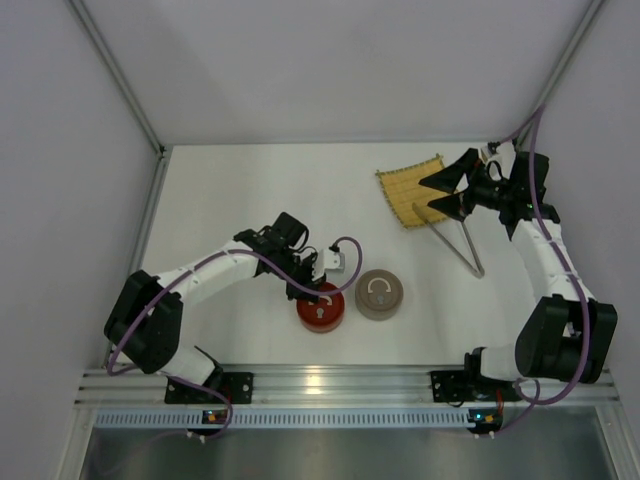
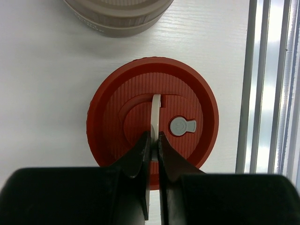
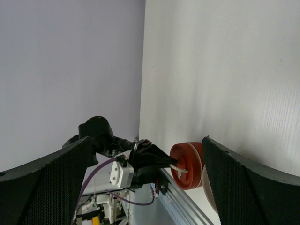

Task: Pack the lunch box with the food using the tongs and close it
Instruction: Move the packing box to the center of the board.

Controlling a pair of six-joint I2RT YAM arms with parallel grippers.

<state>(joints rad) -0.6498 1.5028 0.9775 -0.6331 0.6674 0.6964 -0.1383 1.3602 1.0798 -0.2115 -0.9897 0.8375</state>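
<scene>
The right gripper (image 1: 438, 195) is hovering, jaws spread wide and empty, over the mat (image 1: 400, 185) at the open ends of the tongs (image 1: 462, 247), whose narrow V is lying free, pointing toward the near edge, far nearer this arm than the left. The left gripper (image 2: 153, 137) is pinching the white handle (image 2: 156, 110) on the red tin (image 2: 112, 117), lid on, just beside the lidded beige tin (image 1: 380, 295), both hiding their contents. No food is showing; the right gripper may be covering it.
</scene>
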